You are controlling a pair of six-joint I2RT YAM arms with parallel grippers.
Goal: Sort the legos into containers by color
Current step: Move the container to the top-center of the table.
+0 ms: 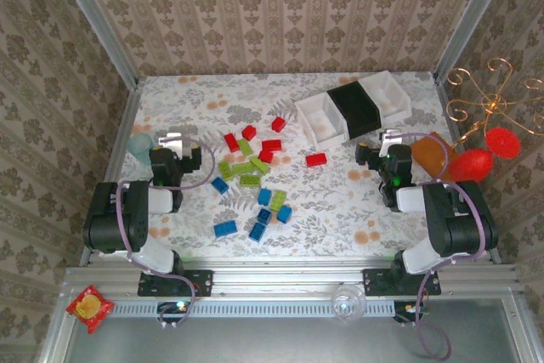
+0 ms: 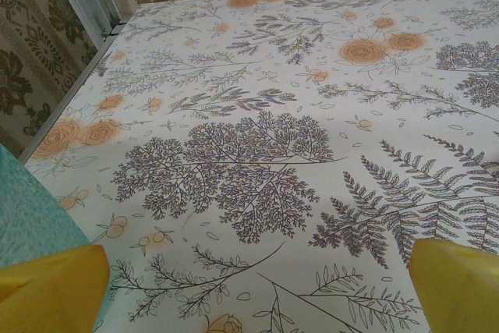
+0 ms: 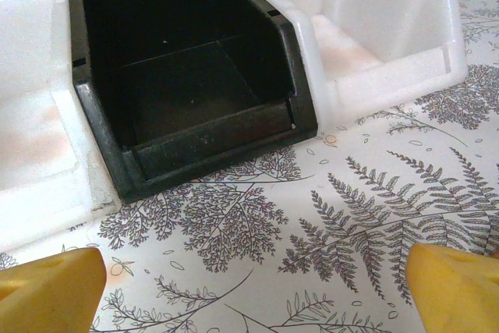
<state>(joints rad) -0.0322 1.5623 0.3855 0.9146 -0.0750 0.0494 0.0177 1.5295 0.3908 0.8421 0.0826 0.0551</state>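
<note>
Red, lime green and blue legos [image 1: 252, 178] lie scattered on the flowered cloth in the middle of the table, red ones [image 1: 272, 145] farthest back and blue ones [image 1: 225, 228] nearest. The containers, two white trays [image 1: 317, 116] [image 3: 374, 21] flanking a black one [image 1: 357, 106] [image 3: 187, 83], stand at the back right, all without bricks. My left gripper [image 1: 180, 152] [image 2: 257, 294] hovers open left of the legos, over bare cloth. My right gripper [image 1: 379, 152] [image 3: 257, 286] hangs open just in front of the black tray, with nothing between its yellow fingers [image 3: 54, 286].
A pale teal cup [image 1: 140, 144] [image 2: 31, 216] stands close to the left of my left gripper. An orange block [image 1: 429, 155] and red round ornaments on gold wire [image 1: 489, 138] sit at the right edge. Patterned walls close three sides.
</note>
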